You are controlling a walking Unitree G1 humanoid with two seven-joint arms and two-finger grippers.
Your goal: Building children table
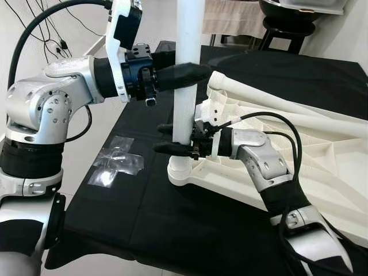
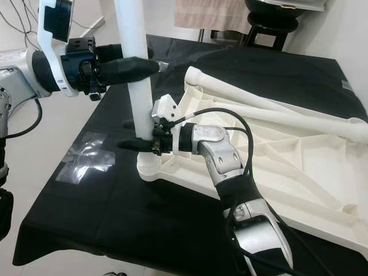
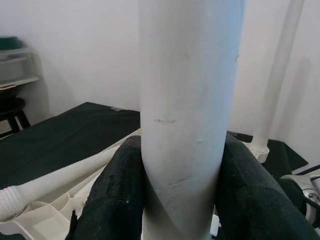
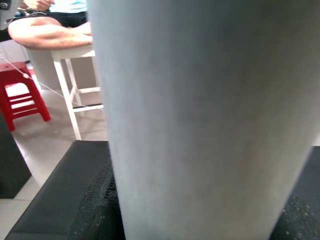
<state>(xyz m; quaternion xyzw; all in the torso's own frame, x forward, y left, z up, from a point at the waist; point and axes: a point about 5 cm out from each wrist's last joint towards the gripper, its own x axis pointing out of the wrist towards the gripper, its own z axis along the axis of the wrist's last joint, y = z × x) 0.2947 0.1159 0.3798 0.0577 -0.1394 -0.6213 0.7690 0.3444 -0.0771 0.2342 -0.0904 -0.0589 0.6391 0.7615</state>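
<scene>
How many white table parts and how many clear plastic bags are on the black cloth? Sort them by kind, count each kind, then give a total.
Table legs: 4 — one upright in the corner socket, gripped by both grippers; one upright at another corner; two lying across the tabletop.
Upturned white tabletop: 1
Clear plastic bag: 1
Total: 6

White plastic parts lying on matt black cloth

The gripped table leg (image 1: 188, 69) is showing smooth, slightly scuffed white plastic, and the ribbed tabletop (image 1: 322, 167) is looking like the same matt plastic. The tablecloth (image 1: 190, 224) is reading as dull black fabric, with a clear glossy plastic bag (image 1: 117, 162) glinting on it. The arms' shells are shining as brushed silver metal.
</scene>
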